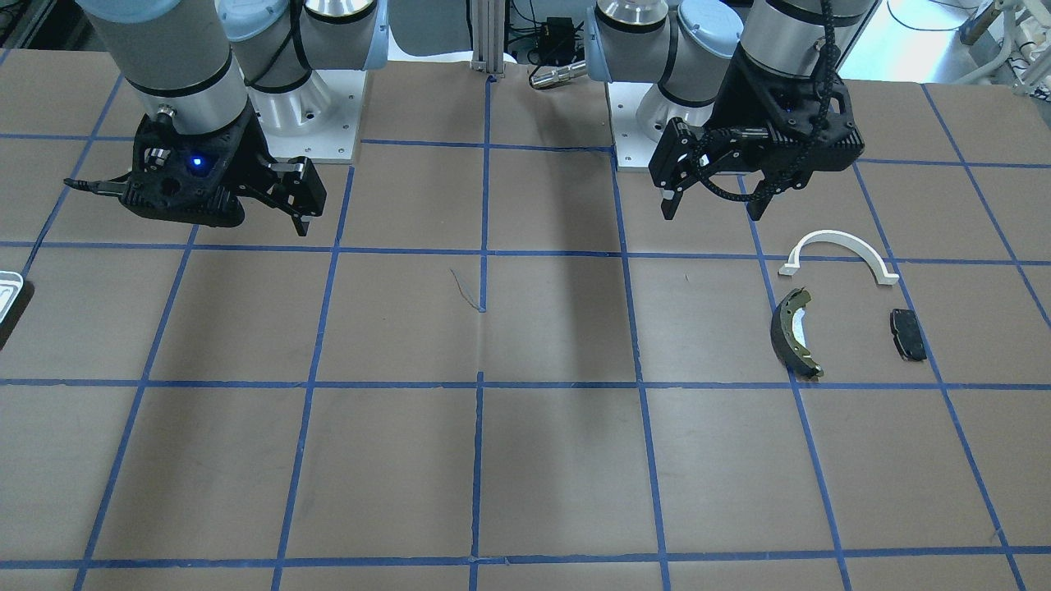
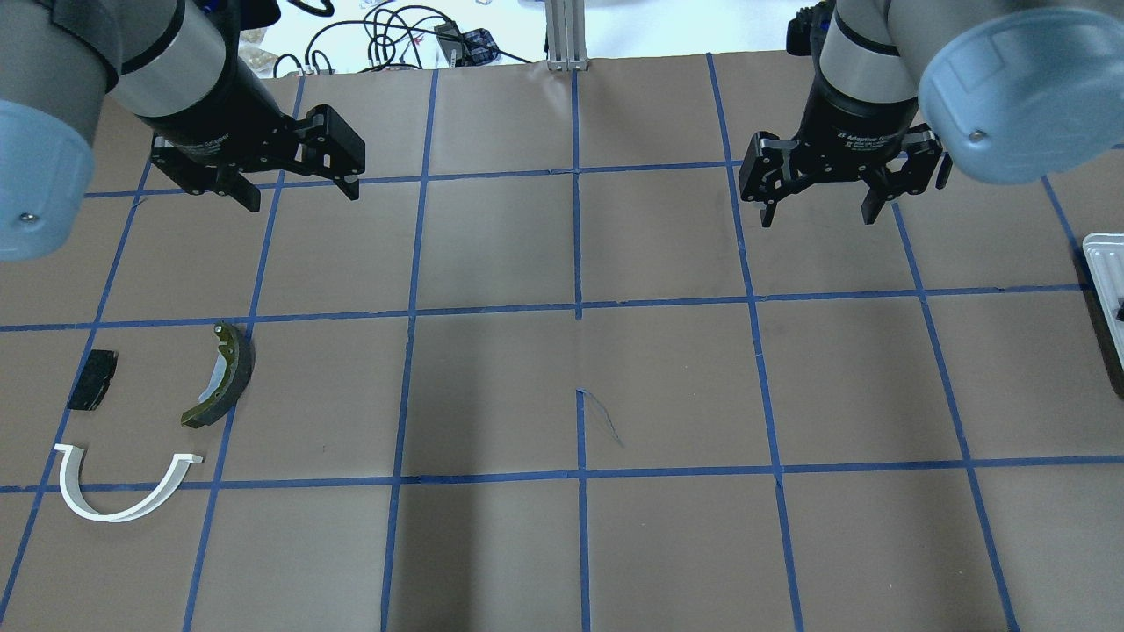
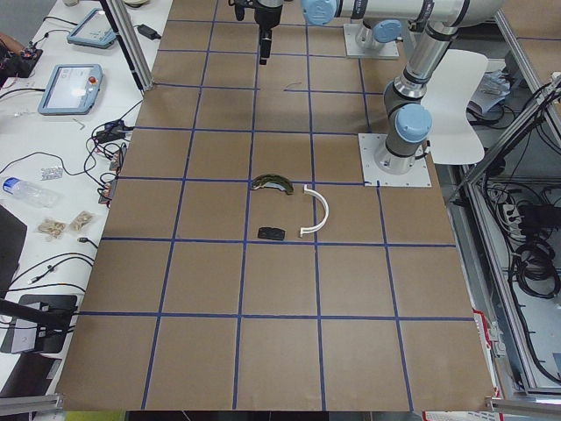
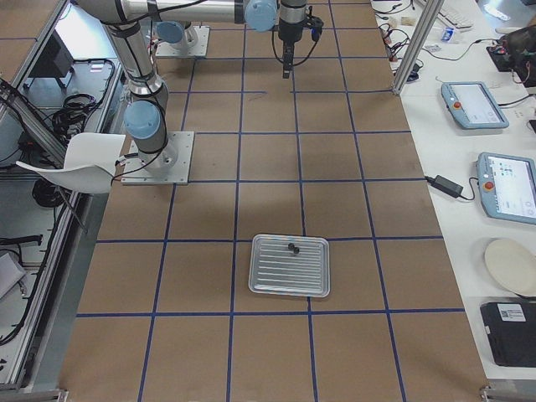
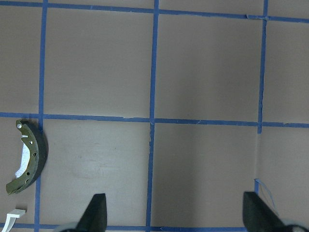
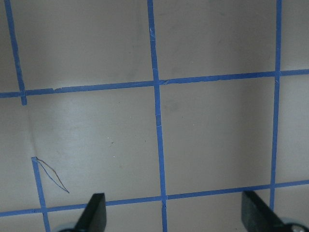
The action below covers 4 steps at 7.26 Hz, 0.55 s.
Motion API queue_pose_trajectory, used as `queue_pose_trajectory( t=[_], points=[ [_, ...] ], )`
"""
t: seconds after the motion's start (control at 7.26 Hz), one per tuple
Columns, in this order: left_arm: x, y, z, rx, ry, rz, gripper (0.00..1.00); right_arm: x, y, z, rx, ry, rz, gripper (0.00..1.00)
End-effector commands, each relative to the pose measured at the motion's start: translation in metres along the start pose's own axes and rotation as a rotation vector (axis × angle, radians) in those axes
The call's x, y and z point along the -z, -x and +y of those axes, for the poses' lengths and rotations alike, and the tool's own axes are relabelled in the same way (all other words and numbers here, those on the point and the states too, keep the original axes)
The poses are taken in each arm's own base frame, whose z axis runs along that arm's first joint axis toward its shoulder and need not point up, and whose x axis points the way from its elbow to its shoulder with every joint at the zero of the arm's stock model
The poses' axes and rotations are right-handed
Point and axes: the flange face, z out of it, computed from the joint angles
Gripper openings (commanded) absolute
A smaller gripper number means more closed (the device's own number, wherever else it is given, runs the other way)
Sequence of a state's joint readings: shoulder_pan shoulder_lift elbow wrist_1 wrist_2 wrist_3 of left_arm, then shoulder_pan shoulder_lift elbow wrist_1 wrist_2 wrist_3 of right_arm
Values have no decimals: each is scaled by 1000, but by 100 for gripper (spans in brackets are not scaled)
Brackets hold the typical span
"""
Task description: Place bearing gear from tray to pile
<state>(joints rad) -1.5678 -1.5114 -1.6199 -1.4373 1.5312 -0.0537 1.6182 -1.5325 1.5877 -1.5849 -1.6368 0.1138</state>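
place: robotics lab | evidence: grid-taped table (image 1: 558, 476), teach pendants (image 4: 475, 105), loose cables (image 2: 395, 35), aluminium framing (image 4: 415, 46)

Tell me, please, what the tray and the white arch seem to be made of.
Tray: probably metal, silvery-white with ridges and a dull sheen. Arch: likely plastic, uniform matte white, thin, with flat end tabs.

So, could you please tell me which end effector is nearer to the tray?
Right. The right end effector hovers on the same side as the tray; the left end effector is at the far end.
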Motion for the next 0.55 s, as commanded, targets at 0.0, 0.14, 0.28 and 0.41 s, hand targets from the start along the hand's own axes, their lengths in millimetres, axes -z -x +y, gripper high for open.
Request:
queue_pose_trajectory(
  t=[0.0, 0.14, 0.28, 0.41],
  points=[
    [0, -1, 0, 1, 0, 2, 100, -1, -18, -7, 17, -2, 6, 100],
    [0, -1, 1, 2, 0, 1, 100, -9, -51, -21, 8, 16, -1, 100],
    [0, -1, 0, -2, 0, 1, 100, -20, -98, -36, -38, 39, -8, 100],
    [0, -1, 0, -2, 0, 2, 100, -29, -143, -45, -60, 57, -17, 100]
  ],
)
